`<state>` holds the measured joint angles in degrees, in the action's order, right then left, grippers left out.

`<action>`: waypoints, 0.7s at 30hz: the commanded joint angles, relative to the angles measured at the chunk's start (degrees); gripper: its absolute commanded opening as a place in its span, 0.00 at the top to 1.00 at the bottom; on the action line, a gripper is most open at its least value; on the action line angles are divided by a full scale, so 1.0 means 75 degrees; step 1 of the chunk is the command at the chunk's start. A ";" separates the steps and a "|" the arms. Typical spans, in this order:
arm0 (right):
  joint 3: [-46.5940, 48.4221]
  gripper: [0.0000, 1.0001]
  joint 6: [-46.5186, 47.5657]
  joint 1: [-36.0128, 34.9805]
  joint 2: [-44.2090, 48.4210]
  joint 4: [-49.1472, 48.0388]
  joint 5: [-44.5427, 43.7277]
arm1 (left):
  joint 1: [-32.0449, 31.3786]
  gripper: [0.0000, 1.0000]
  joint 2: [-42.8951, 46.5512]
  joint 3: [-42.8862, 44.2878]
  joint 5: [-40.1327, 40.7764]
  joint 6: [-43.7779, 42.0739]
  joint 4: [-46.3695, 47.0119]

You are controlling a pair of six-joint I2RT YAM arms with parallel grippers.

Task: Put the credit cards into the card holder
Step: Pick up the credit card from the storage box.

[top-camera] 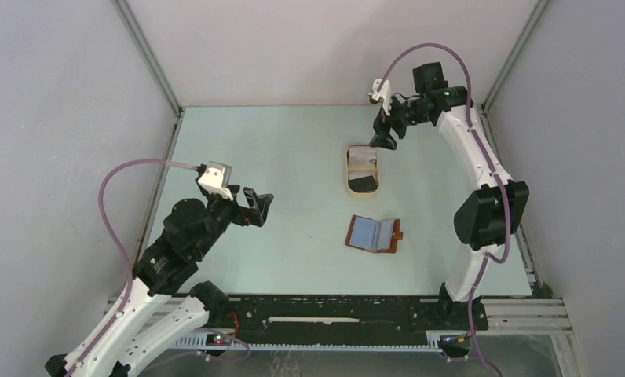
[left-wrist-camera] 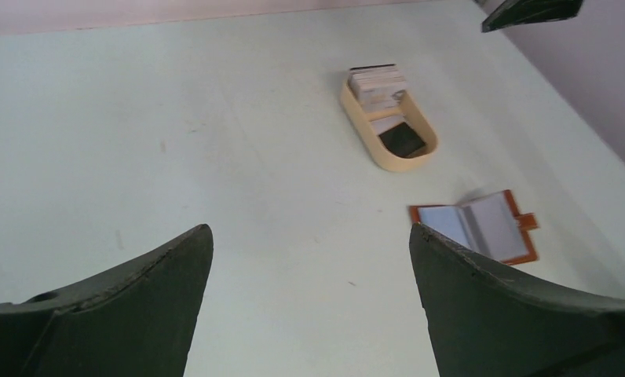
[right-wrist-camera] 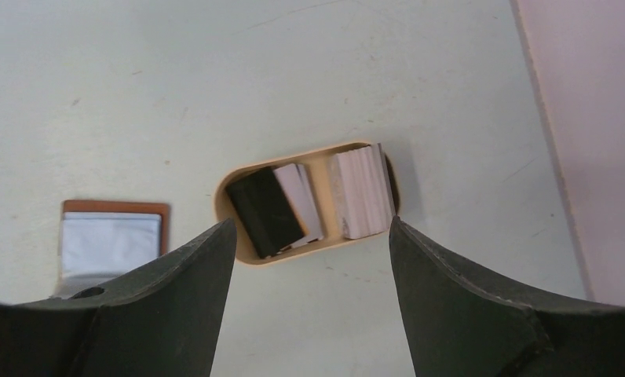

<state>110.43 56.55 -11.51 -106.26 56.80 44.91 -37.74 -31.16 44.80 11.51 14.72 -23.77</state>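
Observation:
The credit cards (right-wrist-camera: 362, 191) lie in a tan oval tray (top-camera: 363, 195): a white stack at one end, and a black card (right-wrist-camera: 264, 210) over a grey one at the other. The card holder (top-camera: 374, 234) lies open on the table just in front of the tray, with a reddish-brown border and pale pockets. My left gripper (top-camera: 262, 206) hovers open and empty to the left of the holder. In the left wrist view the holder (left-wrist-camera: 478, 228) sits beyond its right finger. My right gripper (top-camera: 384, 132) hangs open and empty above the tray's far end.
Grey enclosure walls close in the pale green table on three sides. The right arm's elbow (top-camera: 488, 216) stands to the right of the card holder. A black rail (top-camera: 333, 314) runs along the near edge.

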 commanded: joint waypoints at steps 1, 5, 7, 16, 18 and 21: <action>0.0730 0.20 0.0559 -0.0147 -0.0564 0.0305 -0.0729 | 0.0559 0.00 -0.0290 0.0050 0.0088 -0.1110 -0.0846; 0.1086 0.20 0.0752 -0.0291 -0.1075 0.0206 -0.1322 | 0.1374 0.00 -0.0522 -0.0227 -0.0555 -0.1178 -0.0823; 0.1227 0.20 0.0785 -0.0314 -0.1292 0.0085 -0.1485 | 0.1623 0.00 -0.0550 -0.0308 -0.0682 -0.1178 -0.0720; 0.1939 0.20 0.0807 -0.0454 -0.2151 -0.0095 -0.1854 | 0.2143 0.00 -0.0788 -0.0362 -0.0989 -0.1178 -0.0691; 0.1940 0.19 0.0824 -0.0498 -0.2238 -0.0204 -0.1957 | 0.2188 0.00 -0.0847 -0.0360 -0.1023 -0.1178 -0.0686; 0.1987 0.19 0.0873 -0.0539 -0.2393 -0.0306 -0.2153 | 0.2255 0.00 -0.0933 -0.0365 -0.1081 -0.1178 -0.0680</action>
<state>122.43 61.60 -14.70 -122.89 56.34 30.89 -21.74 -37.52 42.78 5.17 7.25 -29.98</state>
